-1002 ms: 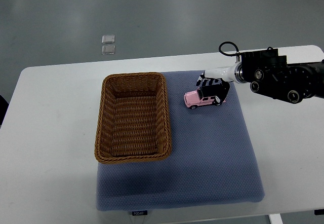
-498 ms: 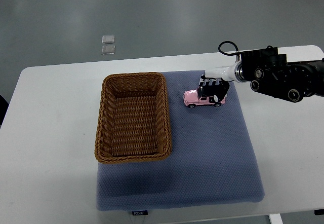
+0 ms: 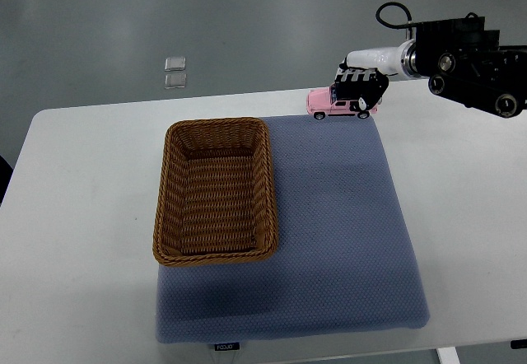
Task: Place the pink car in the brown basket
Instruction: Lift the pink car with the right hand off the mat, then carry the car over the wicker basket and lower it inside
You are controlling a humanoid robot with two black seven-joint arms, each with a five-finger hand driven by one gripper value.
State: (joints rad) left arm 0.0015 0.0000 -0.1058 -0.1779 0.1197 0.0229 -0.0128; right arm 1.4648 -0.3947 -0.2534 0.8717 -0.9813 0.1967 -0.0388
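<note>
One pink car (image 3: 338, 105) is gripped by the right hand (image 3: 360, 86) above the mat's (image 3: 338, 232) far edge, apart from the basket (image 3: 216, 191).

I see a white bench (image 3: 74, 216) carrying a blue-grey fabric mat (image 3: 346, 249), the woven brown basket (image 3: 216, 191) on the mat's left part.

Right robot hand (image 3: 360, 86) risen, pink car (image 3: 339, 103) lifted off blue mat (image 3: 329, 232)

pink car (image 3: 333, 103), brown woven basket (image 3: 216, 190), dotted blue-grey mat (image 3: 346, 240), white table (image 3: 74, 216), black right hand (image 3: 361, 84)
</note>
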